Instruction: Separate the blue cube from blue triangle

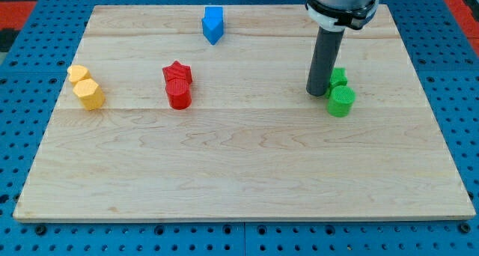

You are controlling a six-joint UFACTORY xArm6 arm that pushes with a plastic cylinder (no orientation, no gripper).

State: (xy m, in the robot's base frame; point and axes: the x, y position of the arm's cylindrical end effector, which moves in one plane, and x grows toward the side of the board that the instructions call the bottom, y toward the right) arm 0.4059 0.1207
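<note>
Two blue blocks sit pressed together near the view's top, left of centre. The blue cube [215,17] is the upper part and the blue triangle [212,33] the lower part; the seam between them is hard to make out. My tip [317,94] rests on the board far to their right and lower down. It stands right beside the left side of the green blocks, and I cannot tell if it touches them.
A green cylinder [341,102] and another green block [338,78] sit just right of my tip. A red star [178,72] and a red cylinder [179,96] sit left of centre. Two yellow blocks [89,93] lie at the view's left.
</note>
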